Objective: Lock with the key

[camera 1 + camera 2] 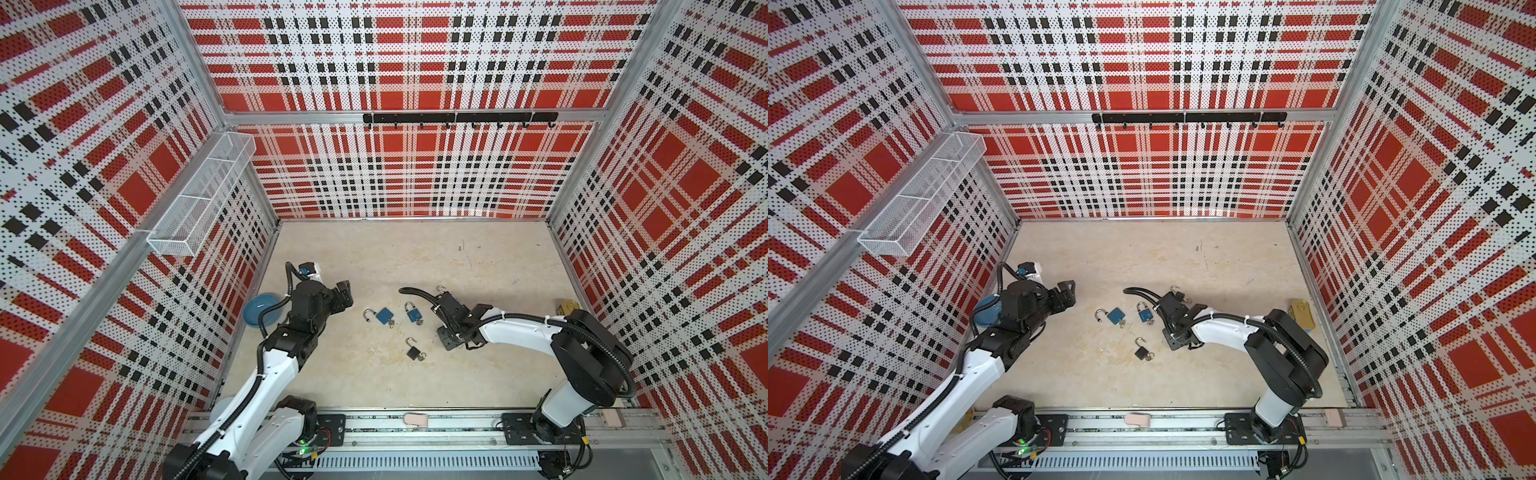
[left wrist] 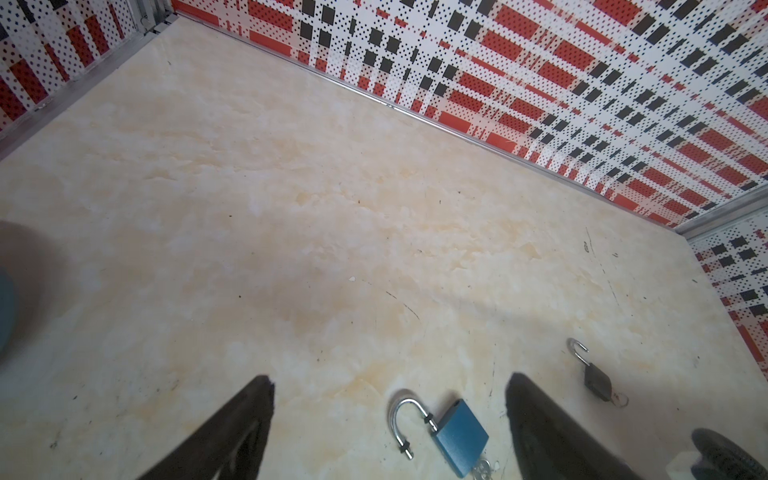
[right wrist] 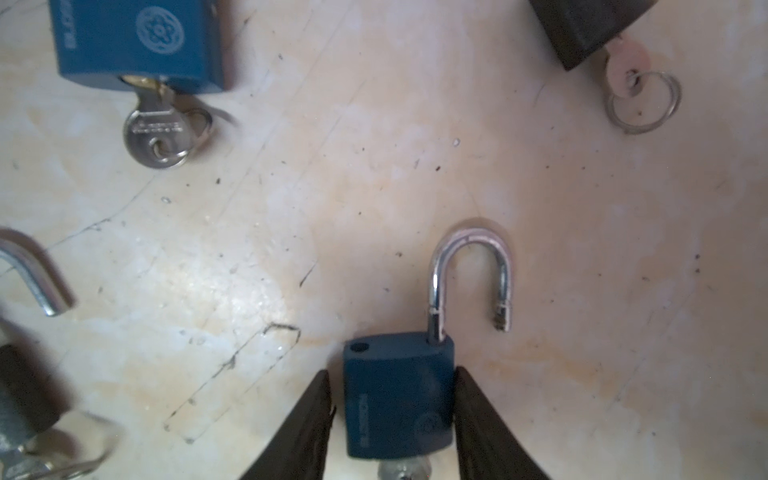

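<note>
Right jaws flanking blue padlock (image 3: 397,399), shackle (image 3: 469,266) open

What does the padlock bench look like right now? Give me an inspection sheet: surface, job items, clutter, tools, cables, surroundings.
Surface: beige marbled tabletop, scuffed with dark marks.
Job's things: four padlocks, each with key in and shackle open: first blue padlock framed by the right tool, second blue padlock, black padlock, dark padlock.
Clutter: blue bowl behind the left arm; gold tin by the right wall.
Grippers: left tool wide open, empty; right tool jaws apart astride the first blue padlock, gap on one side, no grip seen.
Cables: black hoses loop off both wrists; no snag seen.
Surroundings: plaid perforated walls; white mesh basket and black hook rail, nothing seen on either.
</note>
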Controlling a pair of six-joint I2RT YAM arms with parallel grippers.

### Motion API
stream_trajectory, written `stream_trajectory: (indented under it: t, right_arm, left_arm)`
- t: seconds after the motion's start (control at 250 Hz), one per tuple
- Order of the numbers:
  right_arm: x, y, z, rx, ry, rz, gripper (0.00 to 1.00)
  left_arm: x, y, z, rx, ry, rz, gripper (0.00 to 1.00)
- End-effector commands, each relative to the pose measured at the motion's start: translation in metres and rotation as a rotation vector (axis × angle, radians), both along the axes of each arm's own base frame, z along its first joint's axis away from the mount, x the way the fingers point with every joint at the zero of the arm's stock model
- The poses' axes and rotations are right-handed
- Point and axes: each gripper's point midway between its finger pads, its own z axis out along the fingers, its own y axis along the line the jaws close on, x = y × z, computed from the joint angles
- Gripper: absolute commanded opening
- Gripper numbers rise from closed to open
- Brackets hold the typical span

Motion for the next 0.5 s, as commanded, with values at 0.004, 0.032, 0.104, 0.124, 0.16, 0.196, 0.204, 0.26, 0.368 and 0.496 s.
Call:
stream_trajectory:
  t: [0.004, 0.032, 0.104, 0.124, 0.16, 0.196, 0.204, 0.26, 0.368, 0.496]
  right_arm:
    - [-0.0019, 0.0014, 0.0013, -0.012, 0.009, -0.005, 0.46]
    - [-0.0021, 0.0016, 0.0008, -0.013, 0.011, -0.004, 0.45]
    - [-0.0022, 0.0017, -0.0004, -0.017, 0.014, -0.004, 0.44]
    - [-0.0027, 0.0014, -0.0008, -0.019, 0.015, -0.003, 0.43]
    - [-0.0029, 0.0011, -0.001, -0.02, 0.017, -0.005, 0.43]
    - [-0.0036, 0.0009, -0.0014, -0.021, 0.019, -0.004, 0.43]
    - [-0.0038, 0.0012, -0.0013, -0.021, 0.019, -0.004, 0.43]
    - [-0.0043, 0.0007, -0.0011, -0.021, 0.018, -0.005, 0.42]
    - [-0.0048, 0.0012, 0.0, -0.017, 0.017, -0.004, 0.36]
    - [-0.0012, 0.0038, 0.0055, -0.011, 0.0, 0.004, 0.36]
  left_arm:
    - [-0.0013, 0.0036, -0.0017, -0.015, -0.009, 0.017, 0.89]
    - [-0.0013, 0.0038, -0.0013, -0.015, -0.011, 0.018, 0.89]
    - [-0.0013, 0.0034, -0.0013, -0.017, -0.011, 0.016, 0.89]
    - [-0.0014, 0.0032, -0.0016, -0.017, -0.01, 0.014, 0.89]
    - [-0.0017, 0.003, -0.0015, -0.017, -0.01, 0.014, 0.89]
    - [-0.0018, 0.0031, -0.0007, -0.017, -0.011, 0.013, 0.89]
    - [-0.0018, 0.0031, -0.0006, -0.017, -0.011, 0.013, 0.89]
    - [-0.0024, 0.0035, -0.0008, -0.014, -0.011, 0.013, 0.89]
    - [-0.0021, -0.0014, 0.0, -0.018, -0.017, -0.017, 0.89]
    - [-0.0018, -0.0059, -0.001, -0.021, -0.01, -0.043, 0.88]
